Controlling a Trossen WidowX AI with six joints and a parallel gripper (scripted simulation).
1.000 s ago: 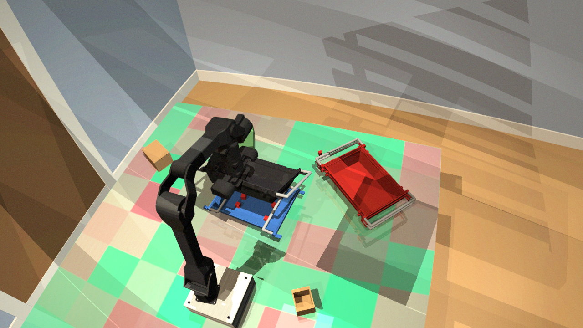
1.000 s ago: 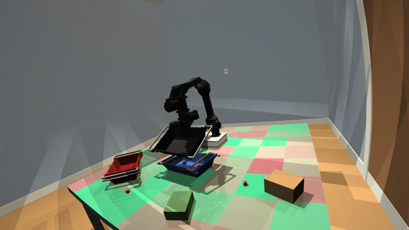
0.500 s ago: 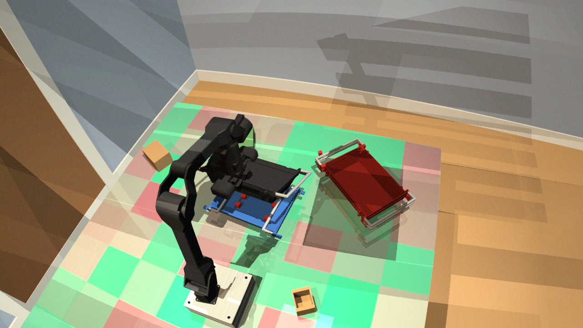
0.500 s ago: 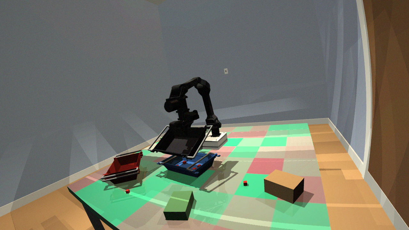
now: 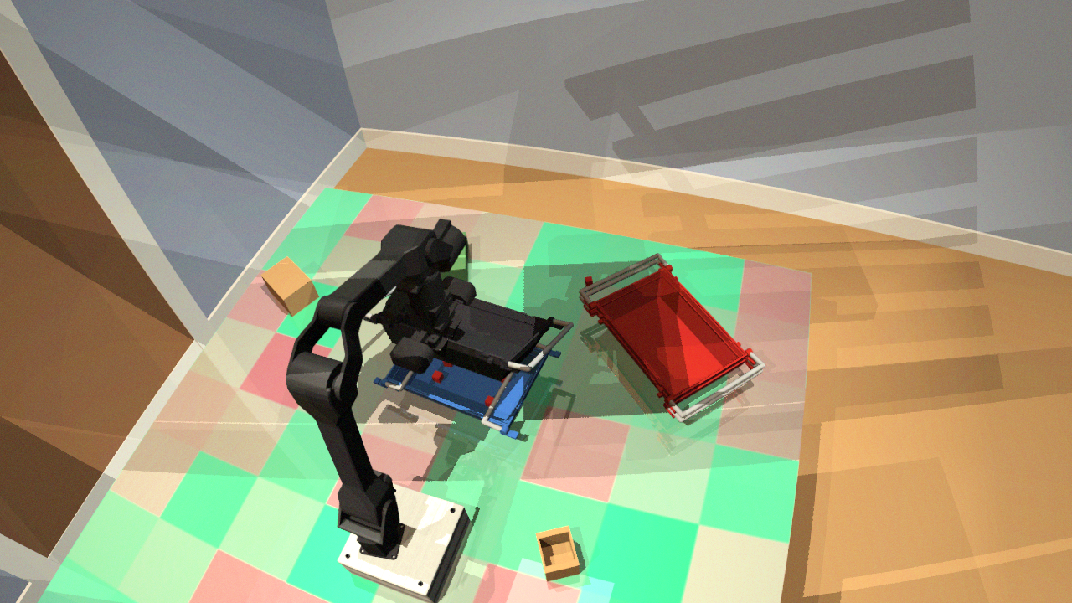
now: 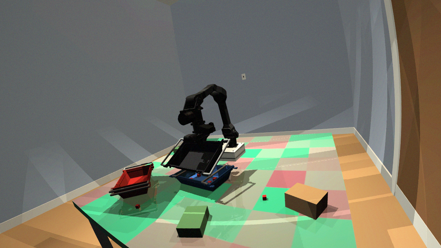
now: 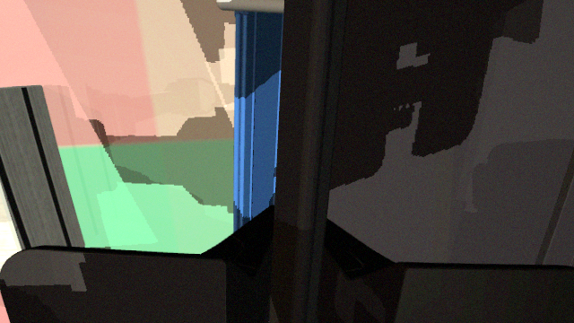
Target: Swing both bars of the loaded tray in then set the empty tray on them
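Note:
My gripper [image 5: 429,330] [image 6: 197,137] [image 7: 290,217] is shut on the long side wall of the empty black tray [image 5: 498,330] [image 6: 194,157] [image 7: 448,202]. I hold it tilted in the air, with its far side hanging lower. Its own grey bars [image 5: 550,338] [image 6: 172,148] stick out past its ends. Right below it stands the blue loaded tray [image 5: 468,391] [image 6: 200,184] [image 7: 256,135] with small red blocks [image 5: 435,376] [image 6: 209,181] inside. Two grey bars [image 6: 184,172] [image 6: 213,176] lie over the blue tray's top, and one bar [image 5: 503,397] shows near its right end. The black tray hides much of the blue one.
A red empty tray [image 5: 678,330] [image 6: 132,182] lies apart on the table. A tan box [image 5: 288,285] [image 6: 305,196], a green box [image 6: 192,221] and a small open tan box [image 5: 558,553] stand around. Loose red cubes [image 6: 264,197] [image 6: 137,206] lie on the table. The arm's base [image 5: 404,551] is at the front.

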